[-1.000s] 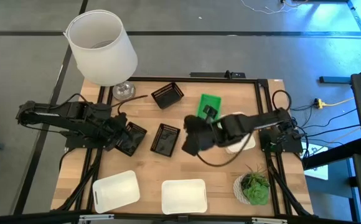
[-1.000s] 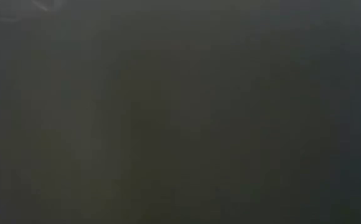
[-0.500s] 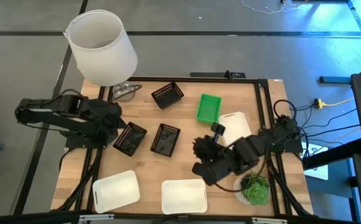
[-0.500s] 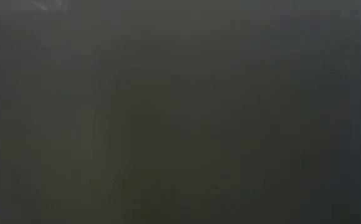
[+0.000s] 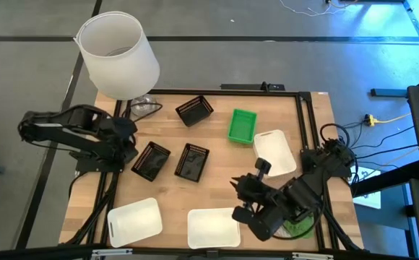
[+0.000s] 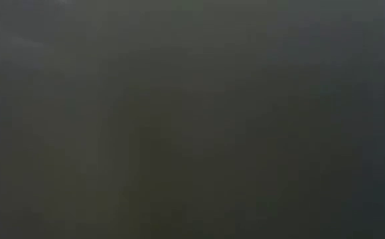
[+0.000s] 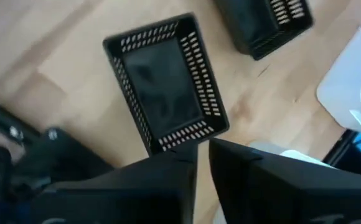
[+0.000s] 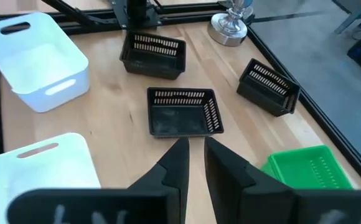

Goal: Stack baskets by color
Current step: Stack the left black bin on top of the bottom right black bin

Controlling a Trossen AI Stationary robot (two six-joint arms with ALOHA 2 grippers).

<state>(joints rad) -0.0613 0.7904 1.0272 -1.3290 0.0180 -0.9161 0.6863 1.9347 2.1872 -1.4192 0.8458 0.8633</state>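
Three black baskets rest on their bottoms on the wooden table: one far point(image 5: 193, 110), two mid-table point(image 5: 150, 160) point(image 5: 191, 160). A green basket point(image 5: 242, 125) sits at the far right. White baskets stand at the right point(image 5: 274, 152) and along the near edge point(image 5: 134, 220) point(image 5: 213, 227). My left gripper point(image 5: 131, 144) point(image 7: 202, 152) hovers just left of the left black basket point(image 7: 165, 87), its fingers a narrow gap apart and empty. My right gripper point(image 5: 237, 193) point(image 8: 195, 149) hangs over the near right, narrowly open and empty, pointing at the middle black basket point(image 8: 180, 112). The low view is dark.
A lamp with a big white cylindrical shade point(image 5: 119, 54) stands at the far left corner, on a shiny foot point(image 5: 144, 107). A potted plant point(image 5: 296, 224) sits at the near right, mostly under my right arm. Bare wood lies between the black baskets and the near white ones.
My right gripper has swung from beside the middle black basket toward the table's near edge, uncovering the green basket and the right white basket. My left gripper has drawn back from the left black basket toward the left edge, rising and turning; that basket stays on the table.
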